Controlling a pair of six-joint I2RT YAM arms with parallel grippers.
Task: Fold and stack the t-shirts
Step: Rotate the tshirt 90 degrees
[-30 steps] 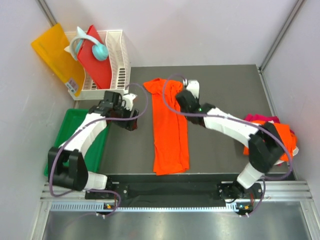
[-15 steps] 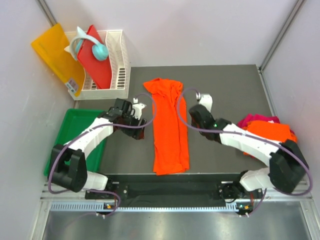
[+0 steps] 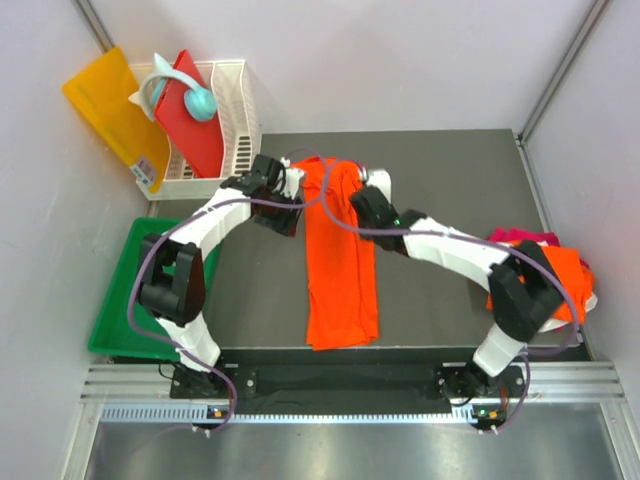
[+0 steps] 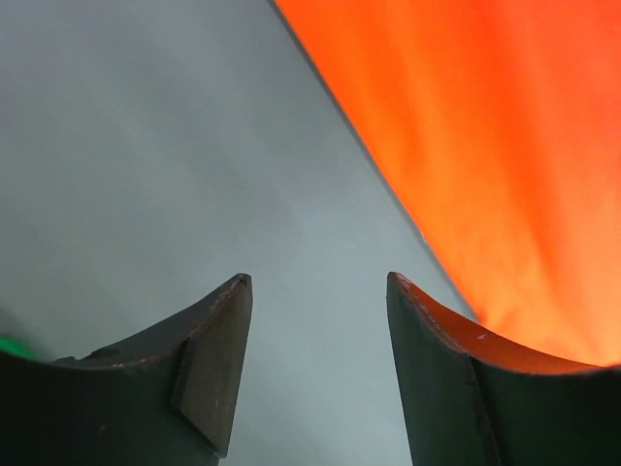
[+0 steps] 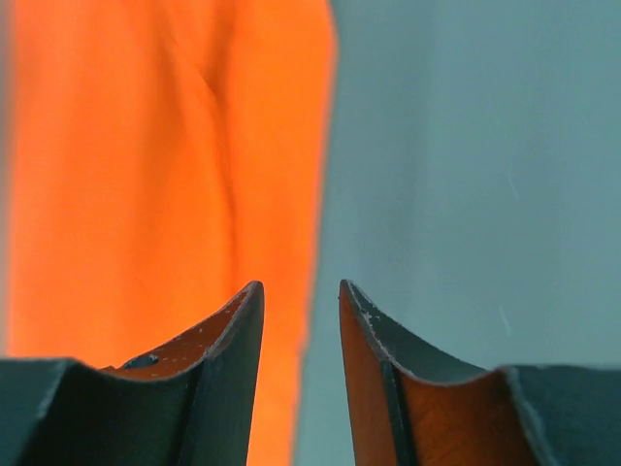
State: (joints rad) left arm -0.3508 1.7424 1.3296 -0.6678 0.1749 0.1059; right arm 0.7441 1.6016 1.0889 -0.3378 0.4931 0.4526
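Note:
A bright orange t-shirt (image 3: 340, 270), folded into a long strip, lies flat in the middle of the dark mat (image 3: 450, 180). My left gripper (image 3: 284, 212) is open and empty over the bare mat, just left of the shirt's upper left edge. In the left wrist view (image 4: 315, 282) the orange cloth (image 4: 485, 146) lies to its right. My right gripper (image 3: 361, 207) is open and empty at the shirt's upper right edge. In the right wrist view (image 5: 301, 286) it straddles that edge of the cloth (image 5: 165, 165). More shirts, orange (image 3: 545, 262) and magenta-pink (image 3: 520, 238), lie heaped at the right.
A white rack (image 3: 235, 130) at the back left holds a rigid red board (image 3: 190, 125) and a teal object (image 3: 197, 100). A stiff yellow-orange sheet (image 3: 110, 110) leans beside it. A green bin (image 3: 140, 260) stands at the mat's left edge.
My left gripper has moved toward the far end of the shirt's left edge. My right gripper swung away to the right, then came back to the shirt's upper right edge. The shirt lies as before.

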